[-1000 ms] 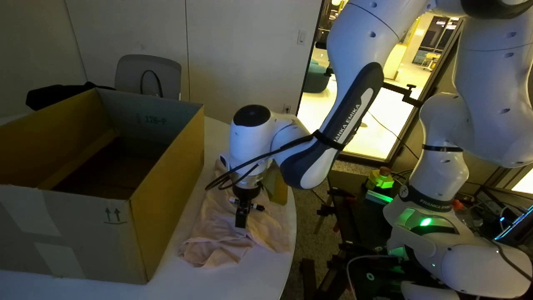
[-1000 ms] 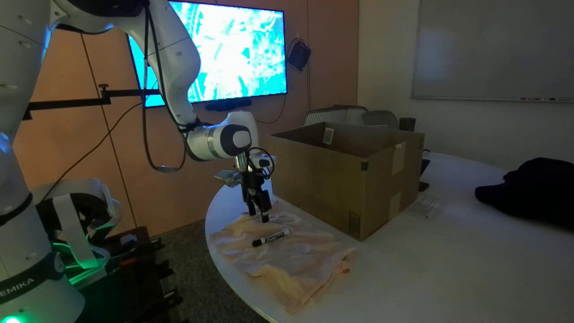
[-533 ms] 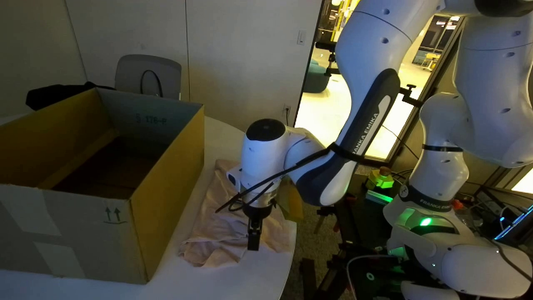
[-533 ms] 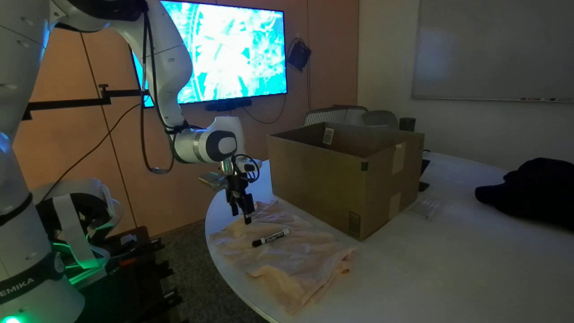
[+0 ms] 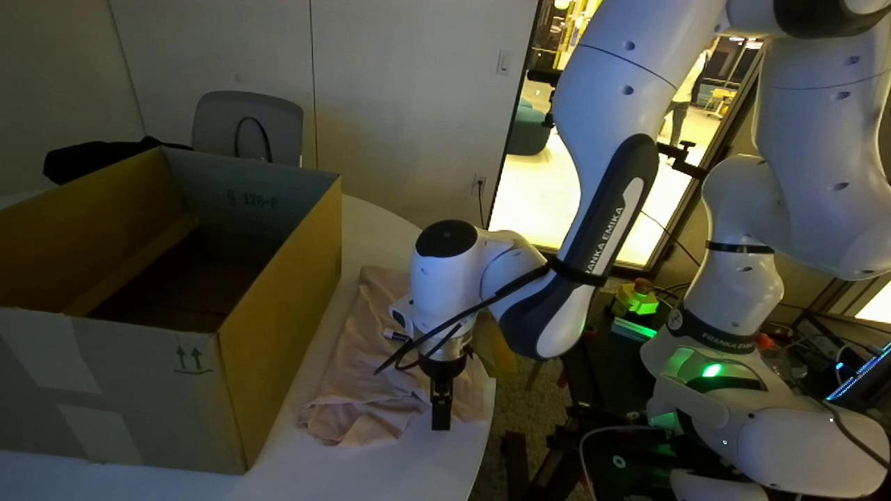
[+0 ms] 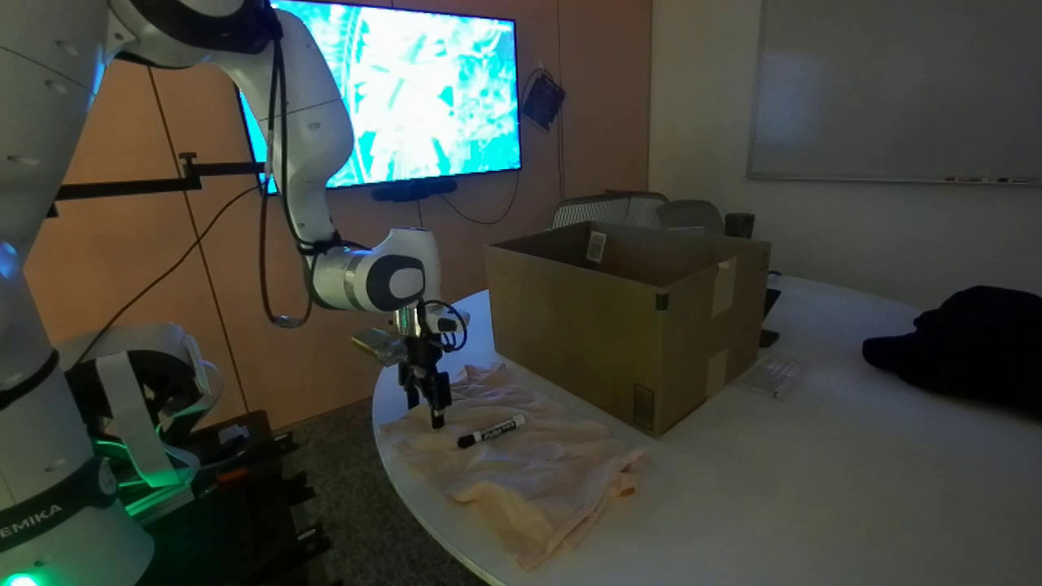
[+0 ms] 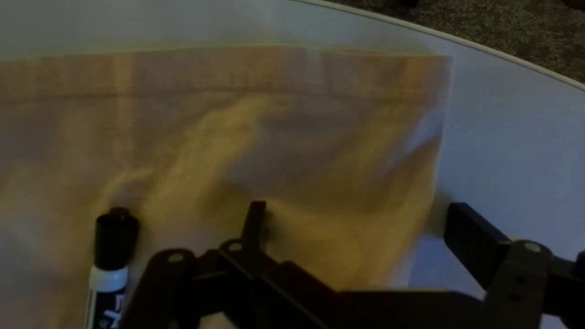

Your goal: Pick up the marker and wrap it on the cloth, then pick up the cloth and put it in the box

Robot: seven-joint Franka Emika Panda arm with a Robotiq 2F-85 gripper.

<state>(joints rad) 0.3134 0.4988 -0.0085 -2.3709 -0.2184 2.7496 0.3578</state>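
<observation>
Above one edge of the cloth (image 6: 541, 476), the parted, empty fingers (image 7: 475, 244) have shifted lower, away from the marker (image 6: 492, 431) lying on the cloth; wrapping likely starts by pinching this edge, before the box (image 6: 574, 325).

1. The marker (image 6: 492, 431), black and white and capped, is laid flat on the cloth (image 6: 553, 476).
2. The pale pink-cream cloth is spread out with many folds, just beside the box (image 6: 570, 325).
3. The box, of brown cardboard, is seen upright and open at the top.
</observation>
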